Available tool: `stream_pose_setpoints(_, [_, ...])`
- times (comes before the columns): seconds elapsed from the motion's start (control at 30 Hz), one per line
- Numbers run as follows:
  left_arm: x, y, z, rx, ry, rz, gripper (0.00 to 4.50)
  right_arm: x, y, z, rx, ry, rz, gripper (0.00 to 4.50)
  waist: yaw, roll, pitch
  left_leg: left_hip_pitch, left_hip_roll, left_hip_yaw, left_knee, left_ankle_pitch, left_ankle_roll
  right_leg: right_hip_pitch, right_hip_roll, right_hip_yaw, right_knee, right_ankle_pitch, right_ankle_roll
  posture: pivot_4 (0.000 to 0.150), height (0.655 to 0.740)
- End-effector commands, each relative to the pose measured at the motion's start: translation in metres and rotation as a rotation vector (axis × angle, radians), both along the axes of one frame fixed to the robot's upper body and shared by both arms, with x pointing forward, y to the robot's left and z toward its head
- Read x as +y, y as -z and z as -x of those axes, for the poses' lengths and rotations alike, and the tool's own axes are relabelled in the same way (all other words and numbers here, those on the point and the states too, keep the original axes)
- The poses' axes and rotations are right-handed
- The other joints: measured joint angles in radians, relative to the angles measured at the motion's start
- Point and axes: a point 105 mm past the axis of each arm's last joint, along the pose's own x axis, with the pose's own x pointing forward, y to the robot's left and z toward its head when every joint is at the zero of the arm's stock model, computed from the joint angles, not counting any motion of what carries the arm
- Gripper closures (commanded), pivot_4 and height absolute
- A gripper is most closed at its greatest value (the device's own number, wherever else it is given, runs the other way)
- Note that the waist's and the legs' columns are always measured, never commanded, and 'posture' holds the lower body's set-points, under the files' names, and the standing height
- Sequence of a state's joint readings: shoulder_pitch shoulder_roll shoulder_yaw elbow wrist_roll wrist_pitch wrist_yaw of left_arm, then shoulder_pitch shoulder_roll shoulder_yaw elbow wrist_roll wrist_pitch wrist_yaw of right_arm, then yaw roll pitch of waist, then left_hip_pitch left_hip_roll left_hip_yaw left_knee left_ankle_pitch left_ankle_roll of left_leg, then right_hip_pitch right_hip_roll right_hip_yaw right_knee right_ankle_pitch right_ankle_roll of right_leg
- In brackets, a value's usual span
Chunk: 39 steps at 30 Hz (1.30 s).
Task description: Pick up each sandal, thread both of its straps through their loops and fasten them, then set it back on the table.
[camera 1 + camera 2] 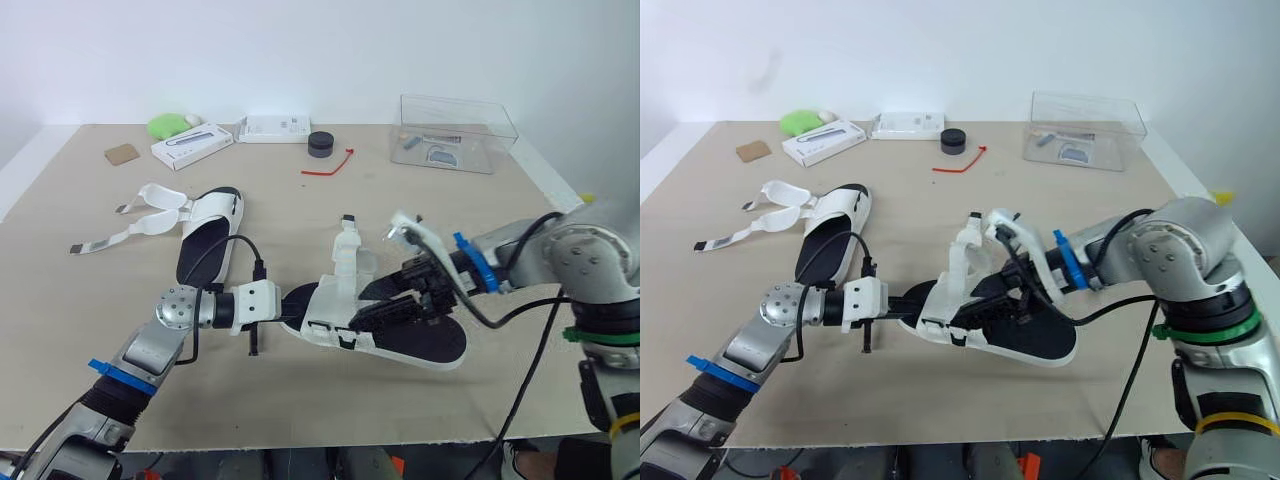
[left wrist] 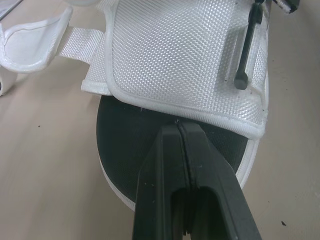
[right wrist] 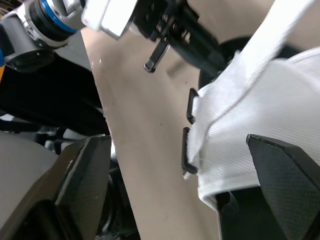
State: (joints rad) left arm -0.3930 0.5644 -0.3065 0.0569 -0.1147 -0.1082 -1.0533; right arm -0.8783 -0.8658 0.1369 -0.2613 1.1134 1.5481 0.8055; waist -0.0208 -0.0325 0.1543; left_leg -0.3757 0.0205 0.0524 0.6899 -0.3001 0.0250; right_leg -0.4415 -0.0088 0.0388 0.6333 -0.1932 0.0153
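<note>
A white sandal with a black insole (image 1: 405,335) lies mid-table, one strap (image 1: 347,245) standing up from its white upper. My left gripper (image 1: 298,306) is at one end of the sandal. Its fingers (image 2: 165,170) are shut, lying over the insole with the tips against the edge of the white upper (image 2: 170,55). My right gripper (image 1: 397,298) comes in from the right. It is open, its two fingers (image 3: 85,175) spread above the sandal (image 3: 260,115). A second sandal (image 1: 207,238) lies at the left, its straps (image 1: 135,225) loose and spread on the table.
At the back stand a clear plastic box (image 1: 455,130), a black round lid (image 1: 320,143), a red cord (image 1: 330,165), two white boxes (image 1: 192,145), a green object (image 1: 170,124) and a brown card (image 1: 121,153). The table's front edge (image 1: 330,435) is close below the sandal.
</note>
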Motion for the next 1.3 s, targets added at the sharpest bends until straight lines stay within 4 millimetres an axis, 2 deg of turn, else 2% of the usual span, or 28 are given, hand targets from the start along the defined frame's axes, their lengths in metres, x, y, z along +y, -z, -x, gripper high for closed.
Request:
stream_pose_setpoints(0.03, [0.008,0.02,-0.001,0.052,-0.028,-0.084,4.5,-0.004,-0.028,0.026,-0.04,-0.111,-0.124,0.11,0.001,0.0,0.0,0.0,0.0,0.0,0.0,0.0,0.0,0.0,0.0,0.0,0.0,0.0,0.0,0.15,0.74])
stream_pose_setpoints(0.07, [0.009,0.02,-0.001,0.053,-0.028,-0.085,4.5,-0.006,-0.026,0.035,-0.006,-0.139,-0.145,0.11,0.001,0.0,0.0,0.0,0.0,0.0,0.0,0.0,0.0,0.0,0.0,0.0,0.0,0.0,0.0,0.15,0.74])
stream_pose_setpoints(0.13, [0.009,0.019,-0.002,0.058,-0.031,-0.078,4.5,-0.007,-0.005,0.054,0.068,-0.174,-0.129,0.11,0.003,-0.003,-0.002,0.0,0.0,-0.002,0.0,0.0,0.0,0.001,0.0,-0.002,-0.001,0.0,0.0,0.15,0.74])
stream_pose_setpoints(0.2, [0.009,0.017,-0.003,0.065,-0.033,-0.063,4.5,-0.006,0.012,0.062,0.087,-0.171,-0.114,0.11,0.002,-0.002,-0.002,0.0,0.001,-0.002,0.0,0.0,0.0,0.002,0.0,-0.002,-0.002,0.0,-0.001,0.15,0.74])
stream_pose_setpoints(0.3, [0.009,0.015,-0.004,0.061,-0.034,-0.06,4.5,-0.002,0.038,0.057,0.093,-0.09,-0.101,0.11,0.0,-0.001,-0.002,0.0,0.0,0.0,0.001,0.0,0.0,0.002,-0.001,0.0,-0.002,-0.001,0.007,0.15,0.74])
stream_pose_setpoints(0.4, [0.011,0.013,-0.007,0.055,-0.04,-0.065,4.5,0.001,0.05,0.046,0.049,-0.023,-0.091,0.11,-0.001,-0.001,-0.002,0.001,0.0,0.001,0.002,0.001,0.001,0.002,0.0,0.001,-0.002,0.0,0.008,0.15,0.74])
stream_pose_setpoints(0.67, [0.02,0.01,-0.017,0.035,-0.095,-0.063,4.5,0.008,0.054,0.012,-0.056,0.081,-0.099,0.11,-0.001,-0.001,-0.001,0.002,0.002,0.001,0.002,0.003,0.003,0.002,0.005,0.001,-0.001,0.003,0.006,0.15,0.74])
stream_pose_setpoints(1.07, [0.022,0.012,-0.025,-0.009,-0.151,-0.074,4.5,0.011,0.058,-0.004,-0.097,0.124,-0.095,0.11,-0.001,-0.001,-0.001,0.002,0.003,0.001,0.002,0.003,0.003,0.002,0.004,0.002,-0.001,0.004,0.004,0.15,0.74])
stream_pose_setpoints(1.3, [0.017,0.015,-0.024,-0.008,-0.144,-0.071,4.5,0.017,0.05,-0.009,-0.104,0.153,-0.138,0.11,-0.001,-0.001,-0.001,0.003,0.003,0.001,0.002,0.003,0.003,0.002,0.004,0.002,-0.001,0.004,0.004,0.15,0.74])
